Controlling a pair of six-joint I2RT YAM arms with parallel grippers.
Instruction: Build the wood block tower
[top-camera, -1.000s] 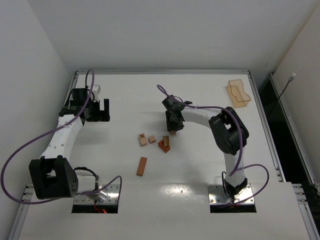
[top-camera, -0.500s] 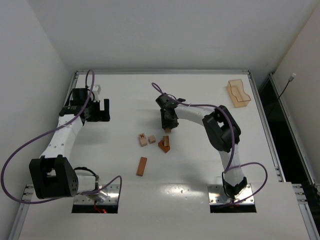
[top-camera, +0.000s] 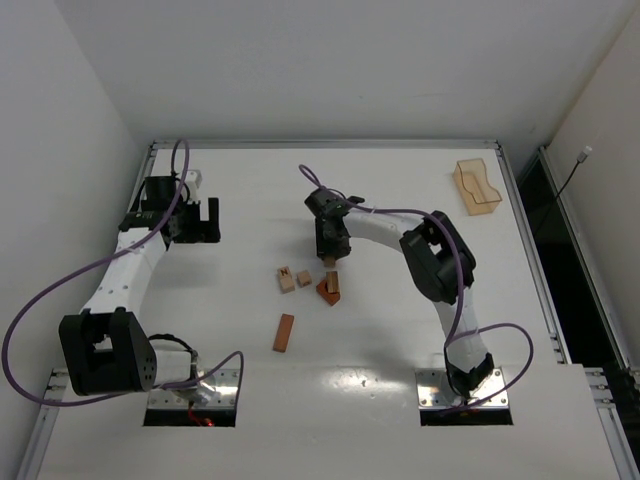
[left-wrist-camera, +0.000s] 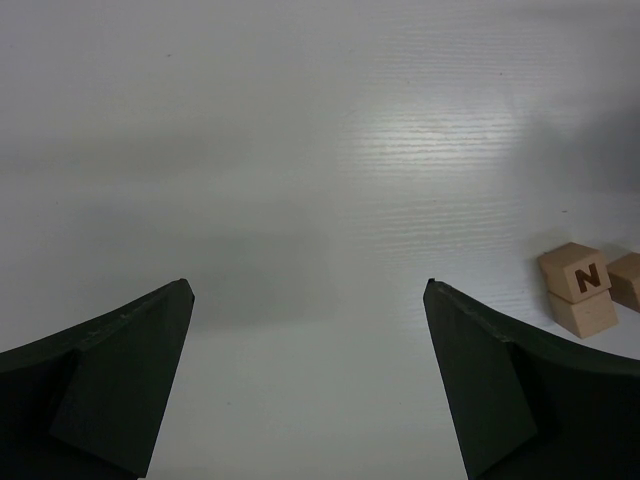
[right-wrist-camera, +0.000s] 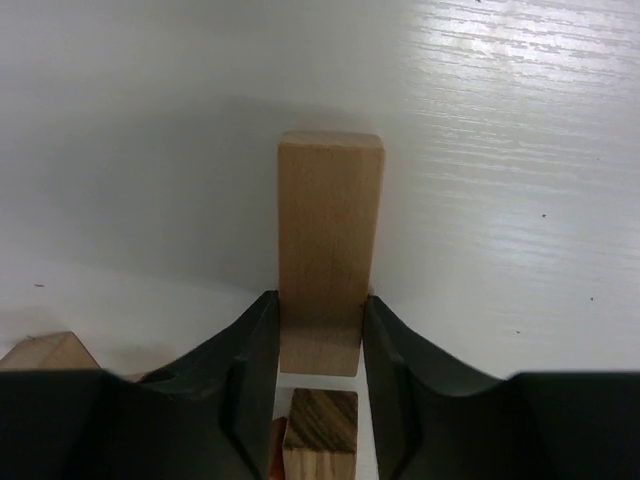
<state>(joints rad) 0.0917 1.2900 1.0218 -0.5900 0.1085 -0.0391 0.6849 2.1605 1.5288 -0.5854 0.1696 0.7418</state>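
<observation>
Currently the right pincer (right-wrist-camera: 320, 305) is letting go of a tan bar (right-wrist-camera: 330, 220) just beyond the started stack (top-camera: 329, 288), the left pincer (left-wrist-camera: 308, 290) resting apart well left of the stack.

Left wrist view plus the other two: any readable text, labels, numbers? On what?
"N": dark letter on one face of the light tan wooden cube, at the right of the left wrist view.
Top view: the mark on that cube is too small to read; nothing else legible.
Right wrist view: none; the light tan wooden bar in the right pincer shows plain faces only.
</observation>
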